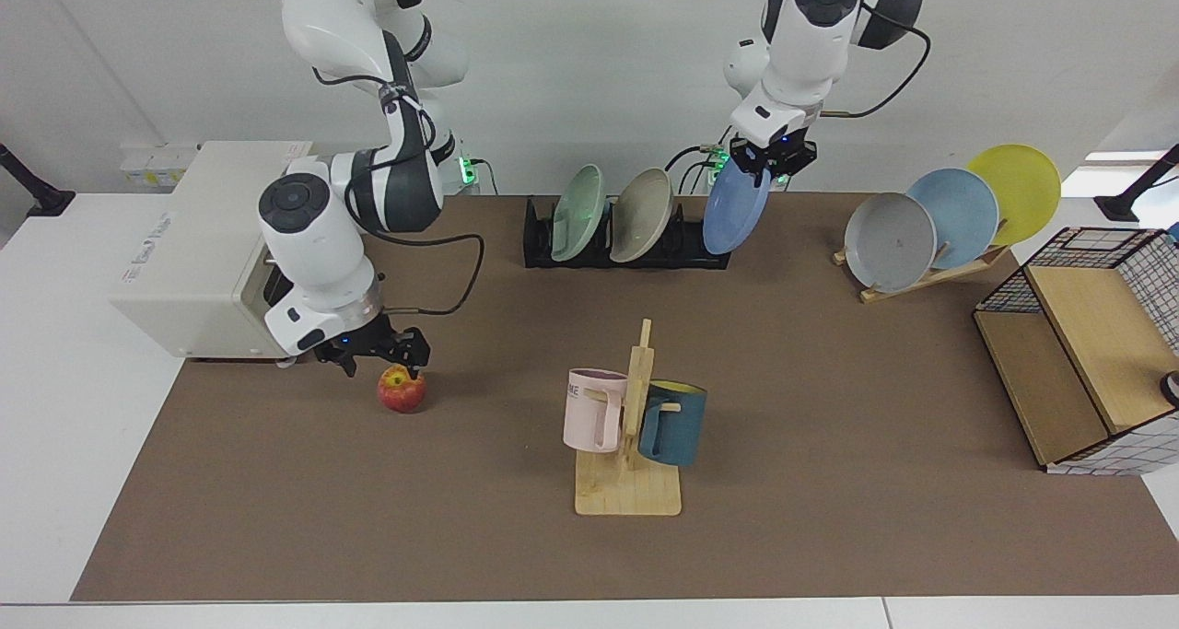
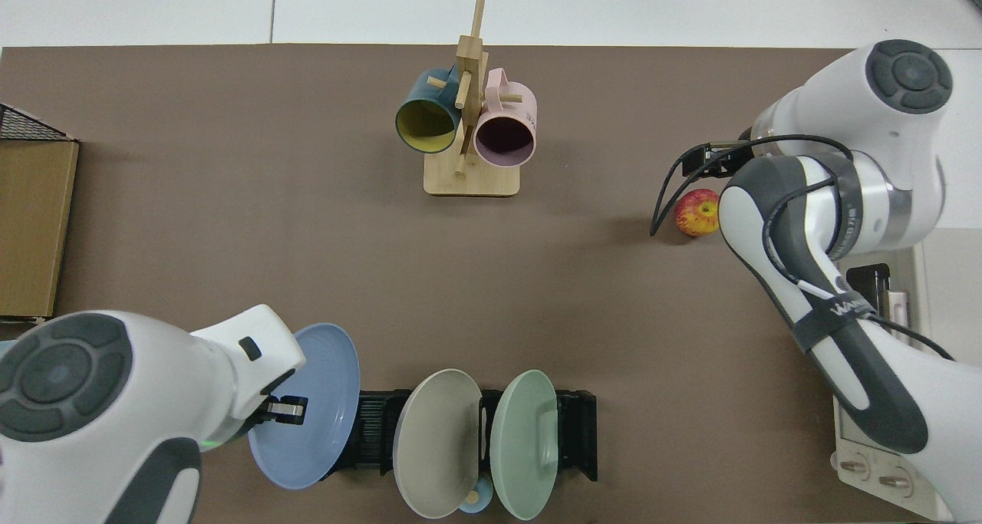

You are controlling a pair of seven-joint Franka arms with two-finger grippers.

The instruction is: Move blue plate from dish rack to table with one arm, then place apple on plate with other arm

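The blue plate [image 1: 735, 209] hangs tilted just off the end of the black dish rack [image 1: 626, 247], clear of its slots, with my left gripper [image 1: 770, 163] shut on its upper rim. From above, the blue plate [image 2: 314, 409] sits beside the dish rack [image 2: 577, 436], my left gripper [image 2: 282, 410] on its edge. The red and yellow apple [image 1: 402, 390] rests on the table's brown mat [image 1: 811, 380]. My right gripper [image 1: 379, 362] hovers open above the apple, fingers still clear of its top and slightly to one side. In the top view the right arm hides part of the apple [image 2: 695, 212].
A green plate [image 1: 577, 213] and a beige plate [image 1: 642, 215] stay in the rack. A mug tree [image 1: 630, 426] with a pink and a teal mug stands mid-table. A wooden plate stand [image 1: 949, 216], a wire shelf [image 1: 1087, 353] and a toaster oven [image 1: 193, 261] line the sides.
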